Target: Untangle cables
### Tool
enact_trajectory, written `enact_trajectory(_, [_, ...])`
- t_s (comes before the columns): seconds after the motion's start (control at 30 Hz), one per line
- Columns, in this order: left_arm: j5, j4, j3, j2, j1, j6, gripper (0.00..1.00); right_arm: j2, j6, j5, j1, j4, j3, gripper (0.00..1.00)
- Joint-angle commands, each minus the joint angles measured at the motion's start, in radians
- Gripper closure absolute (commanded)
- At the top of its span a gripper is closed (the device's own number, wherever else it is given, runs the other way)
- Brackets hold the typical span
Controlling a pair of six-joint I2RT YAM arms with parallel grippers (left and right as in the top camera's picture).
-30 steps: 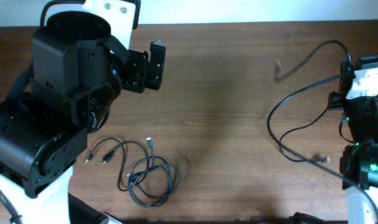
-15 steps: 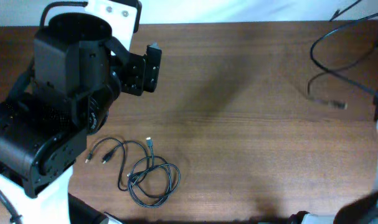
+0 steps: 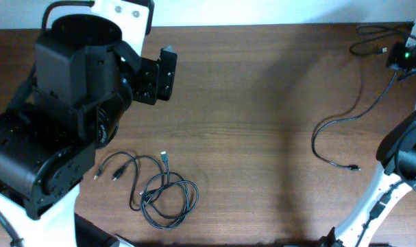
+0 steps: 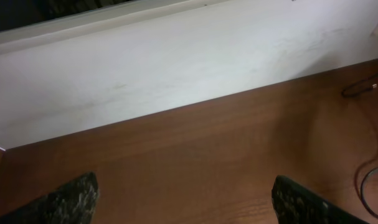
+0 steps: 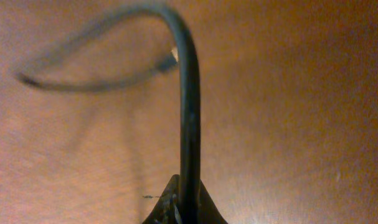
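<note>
A tangled bundle of thin black cables (image 3: pixel 163 195) with small plug ends lies on the brown table at the front left. A separate thin black cable (image 3: pixel 345 120) runs from the back right corner down to a plug end (image 3: pixel 353 167) on the table. My right gripper (image 3: pixel 406 51) is just above the table at the back right and is shut on this cable (image 5: pixel 189 124), which rises from between its fingers (image 5: pixel 184 208). My left gripper (image 4: pixel 185 199) is open and empty above the back left of the table; it also shows in the overhead view (image 3: pixel 168 72).
The left arm's bulky black body (image 3: pixel 57 130) covers the left side of the table. A white wall (image 4: pixel 176 62) borders the table's far edge. The right arm's white base (image 3: pixel 386 199) stands at the front right.
My right gripper has come down at the back right with the cable, which now trails across the right of the table. The left arm barely moved.
</note>
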Motion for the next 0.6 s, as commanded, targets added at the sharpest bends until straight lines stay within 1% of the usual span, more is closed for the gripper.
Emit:
enact_trajectory(0.0, [-0.010,0.002,0.003,0.006,0.001,0.027,0.11,0.051,0.008,0.041,-0.011,-0.019,0.011,0.96])
enact_trajectory(0.03, [-0.010,-0.002,0.003,0.013,0.001,0.027,0.11,0.051,0.008,0.042,-0.011,-0.019,0.010,0.96])
enact_trajectory(0.07, [-0.010,-0.010,0.003,0.018,0.001,0.027,0.11,0.051,0.008,0.042,-0.011,-0.018,0.011,0.01])
enact_trajectory(0.1, [-0.010,-0.016,0.003,0.022,0.001,0.027,0.10,0.042,0.009,0.034,-0.011,-0.039,0.014,0.01])
enact_trajectory(0.17, [-0.010,-0.016,0.003,0.027,0.001,0.027,0.10,-0.018,0.008,-0.041,-0.011,-0.083,0.019,0.01])
enact_trajectory(0.2, [-0.010,-0.016,0.003,0.030,0.001,0.027,0.10,-0.090,0.009,-0.069,-0.009,-0.119,0.036,0.01])
enact_trajectory(0.23, [-0.010,-0.016,0.003,0.031,0.001,0.027,0.10,-0.158,0.028,-0.091,-0.005,-0.175,0.046,0.05])
enact_trajectory(0.27, [-0.010,-0.012,0.003,0.032,0.001,0.027,0.10,-0.241,0.119,-0.091,0.002,-0.267,0.046,0.06])
enact_trajectory(0.3, [-0.010,-0.012,0.003,0.032,0.001,0.027,0.10,-0.283,0.199,-0.091,0.008,-0.352,0.046,0.07])
enact_trajectory(0.33, [-0.010,-0.011,0.003,0.032,0.001,0.027,0.10,-0.327,0.320,-0.091,0.015,-0.502,0.046,0.11])
enact_trajectory(0.37, [-0.010,-0.007,0.003,0.032,0.001,0.027,0.09,-0.339,0.380,-0.090,0.022,-0.595,0.046,0.11])
enact_trajectory(0.43, [-0.010,-0.008,0.003,0.032,0.001,0.027,0.09,-0.341,0.468,-0.090,0.023,-0.726,0.046,0.11])
enact_trajectory(0.47, [-0.010,-0.012,0.003,0.032,0.001,0.027,0.07,-0.354,0.447,-0.077,0.023,-0.744,0.046,0.18])
enact_trajectory(0.53, [-0.010,-0.030,0.003,0.032,0.001,0.027,0.07,-0.480,0.324,-0.064,0.023,-0.684,0.046,0.19])
enact_trajectory(0.57, [-0.010,-0.037,0.003,0.032,0.001,0.028,0.06,-0.602,0.254,-0.080,0.023,-0.629,0.046,0.18])
